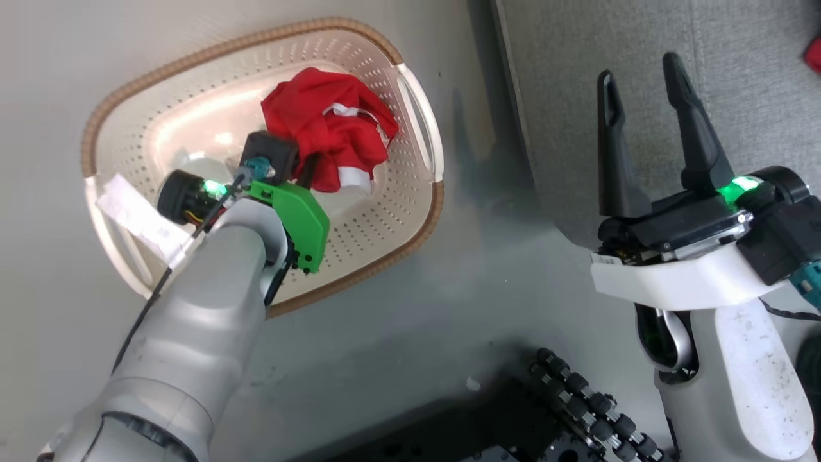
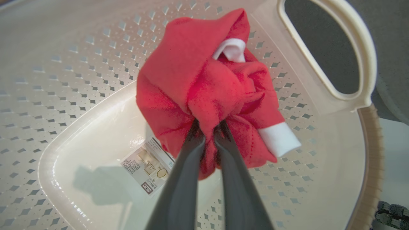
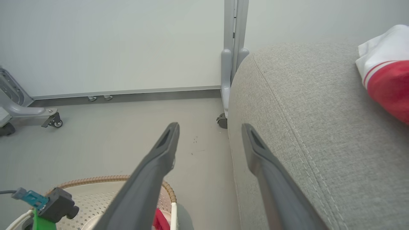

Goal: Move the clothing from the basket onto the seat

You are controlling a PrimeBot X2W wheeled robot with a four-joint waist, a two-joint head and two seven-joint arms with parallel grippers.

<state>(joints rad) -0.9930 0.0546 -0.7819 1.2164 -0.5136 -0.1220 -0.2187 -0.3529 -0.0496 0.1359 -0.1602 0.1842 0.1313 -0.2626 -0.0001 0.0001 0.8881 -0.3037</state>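
Head view, looking down at a grey floor (image 1: 449, 289). A cream perforated basket (image 1: 192, 54) with a brown woven-look rim sits on the floor at the left. Just to its right is the rounded corner of a large grey fabric seat (image 1: 551, 64).

Inside the basket, towards its right handle, is a bunched red garment (image 1: 327, 128) with white trim. The left gripper (image 1: 308, 170) reaches down into the basket, and its fingertips are buried in the red cloth. A white strip on the left arm juts over the basket's left rim.

In the left wrist view, the left gripper (image 2: 207, 134) has its two dark fingers (image 2: 185, 179) drawn almost together, pinching a fold of the red garment (image 2: 198, 70). The cloth bulges out around the tips. A printed sticker (image 2: 150, 169) lies on the basket's smooth bottom, beside the perforated wall (image 2: 80, 80).

The right gripper (image 1: 641, 70) hovers over the near edge of the seat with its fingers spread wide and nothing between them.

In the right wrist view, the right gripper (image 3: 211, 127) points past the seat's edge (image 3: 303, 111) towards a pale wall and a grey upright post (image 3: 231, 48). A second red and white garment (image 3: 386, 73) lies on the seat at the far right. It appears in the head view as a red scrap (image 1: 814, 54) at the edge. The basket rim (image 3: 96, 180) sits low on the left.
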